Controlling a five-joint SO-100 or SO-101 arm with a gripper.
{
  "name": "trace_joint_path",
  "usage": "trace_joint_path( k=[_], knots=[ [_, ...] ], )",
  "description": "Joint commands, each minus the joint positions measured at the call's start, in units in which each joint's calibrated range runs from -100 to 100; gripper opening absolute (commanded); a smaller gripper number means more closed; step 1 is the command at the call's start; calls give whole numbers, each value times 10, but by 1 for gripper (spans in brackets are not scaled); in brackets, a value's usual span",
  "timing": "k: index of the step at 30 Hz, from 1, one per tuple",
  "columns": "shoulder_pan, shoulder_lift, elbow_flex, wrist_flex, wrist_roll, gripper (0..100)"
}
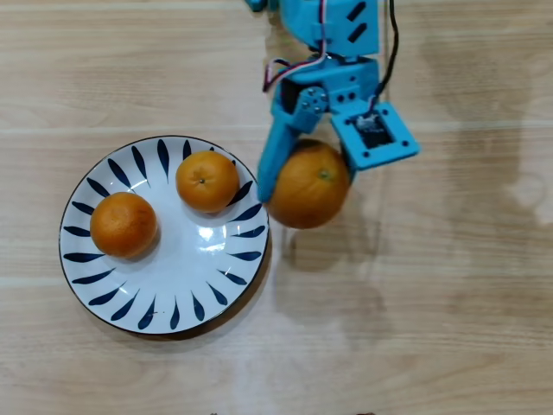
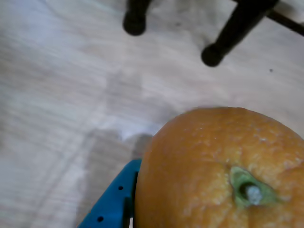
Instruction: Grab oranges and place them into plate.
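Overhead view: the blue gripper (image 1: 304, 192) is clamped around the big orange (image 1: 309, 185), holding it just right of the plate (image 1: 164, 307). Two smaller oranges (image 1: 207, 181) already sit on the plate, well apart from the jaws.

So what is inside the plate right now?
Two small oranges sit on the plate. The large orange, in the hand, is beside it. Plate around them is visible.

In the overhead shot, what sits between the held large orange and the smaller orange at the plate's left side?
In the overhead view, the other small orange and bare plate surface lie between the large orange and the left small orange.
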Motion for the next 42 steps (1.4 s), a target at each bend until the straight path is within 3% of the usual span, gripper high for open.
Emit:
trace_joint_path(
  k=[1, 17, 24, 27, 31, 37, 42],
  knots=[
    [88, -38, -13, -45, 4, 26],
    [140, 134, -16, -255, -18, 27],
    [144, 140, -16, -257, -19, 28],
    [143, 137, -16, -251, -19, 45],
    [141, 137, -16, -250, -19, 54],
    [129, 92, -3, -221, -32, 54],
    [118, 14, -2, -123, 13, 50]
  ],
)
